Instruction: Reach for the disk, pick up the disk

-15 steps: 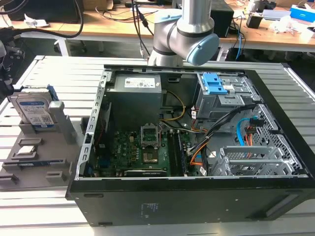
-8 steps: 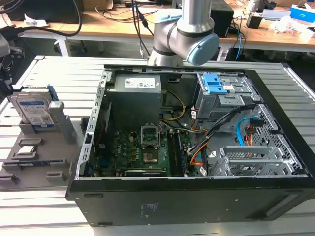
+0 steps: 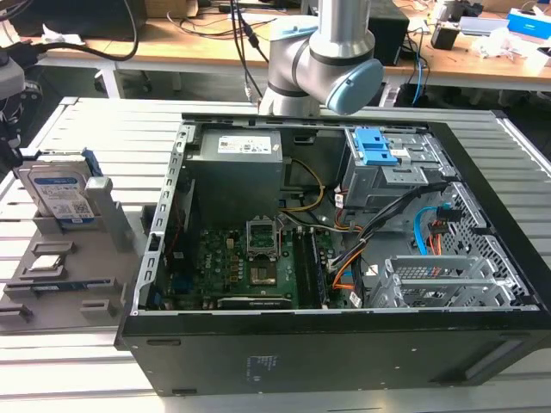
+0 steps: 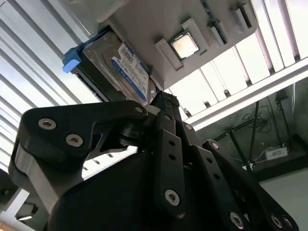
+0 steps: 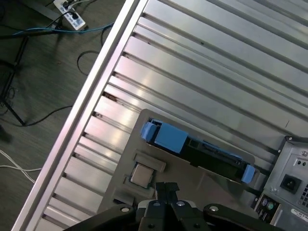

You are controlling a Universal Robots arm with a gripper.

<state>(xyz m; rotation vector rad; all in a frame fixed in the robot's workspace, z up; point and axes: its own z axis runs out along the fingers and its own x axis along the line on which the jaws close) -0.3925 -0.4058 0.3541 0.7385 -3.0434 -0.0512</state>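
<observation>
In the exterior view, the disk [image 3: 58, 194] stands on edge in a grey holder [image 3: 112, 258] at the exterior view's left, outside the open computer case [image 3: 344, 353]. The arm [image 3: 331, 52] rises behind the case.

In the second wrist view, the gripper [image 4: 163, 102] has its fingers pressed together on nothing, tips near the disk [image 4: 120, 67].

In the first wrist view, the gripper [image 5: 167, 188] hangs over the holder [image 5: 207, 185], beside a small square chip [image 5: 141, 174] and apart from the disk [image 5: 202, 153].

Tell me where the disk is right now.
At the exterior view's left, the disk stands on edge in the grey holder, beside the open computer case.
</observation>
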